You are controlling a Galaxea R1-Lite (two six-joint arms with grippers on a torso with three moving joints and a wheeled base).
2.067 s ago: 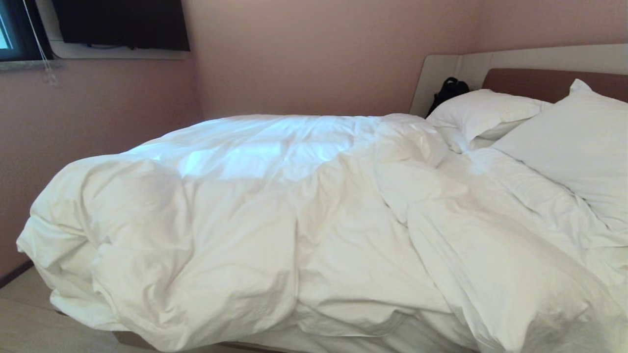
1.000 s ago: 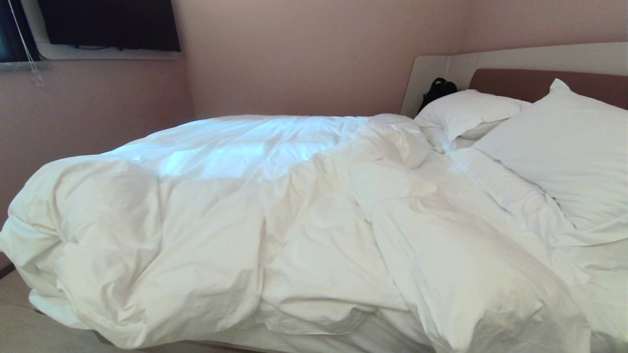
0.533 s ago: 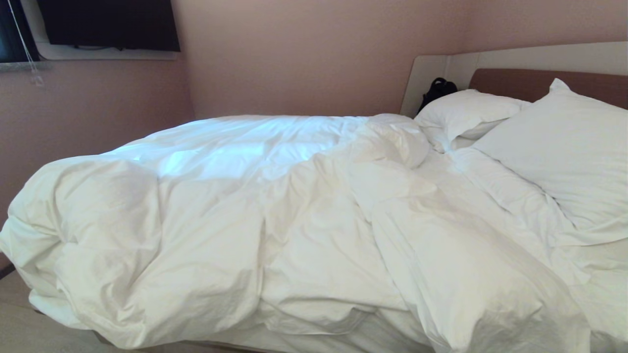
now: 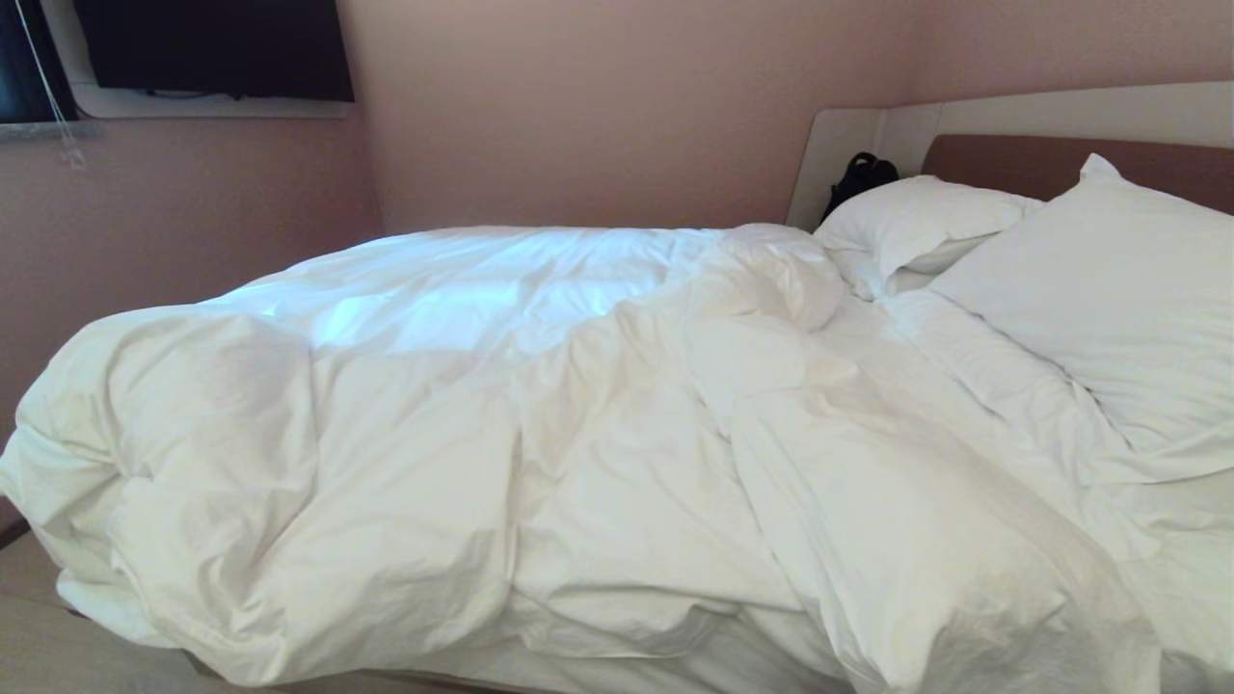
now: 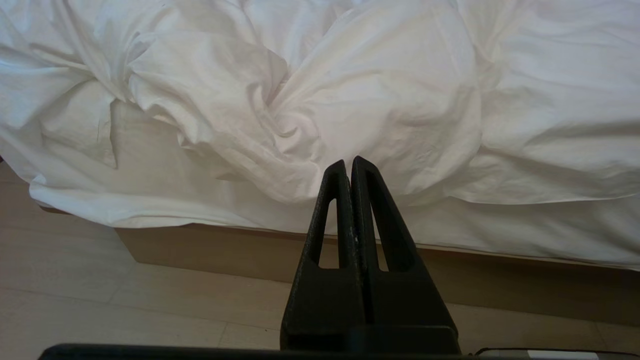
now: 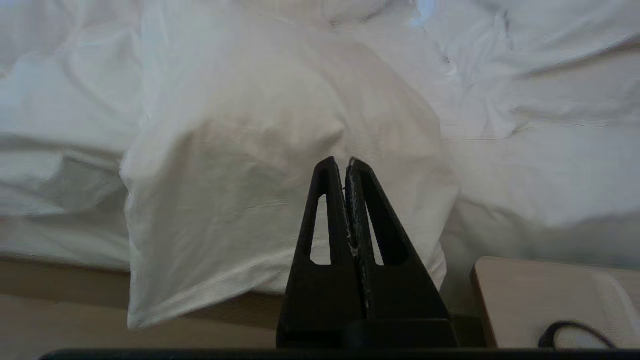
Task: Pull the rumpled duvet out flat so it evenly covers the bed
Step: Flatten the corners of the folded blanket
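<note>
The puffy white duvet (image 4: 463,453) lies rumpled in a heap across the near side of the bed, whose headboard (image 4: 1022,145) shows at the far right. Folds bunch at the middle (image 4: 762,289) and one corner hangs over the near edge (image 6: 210,240). Neither gripper shows in the head view. My left gripper (image 5: 348,161) is shut and empty, low before the bed's side, short of the duvet (image 5: 350,90) and the beige base (image 5: 210,250). My right gripper (image 6: 340,161) is shut and empty, facing the hanging duvet corner.
Two white pillows (image 4: 1109,289) (image 4: 916,222) lean at the headboard with a black bag (image 4: 858,178) behind them. A pale wooden bedside unit (image 6: 550,295) with a black cable stands beside the bed at my right gripper. Pink walls close the far side; floor (image 5: 100,300) runs along the near side.
The whole head view shifted left about two seconds to one second ago, so the camera moved along the bed. Since then nothing has visibly moved.
</note>
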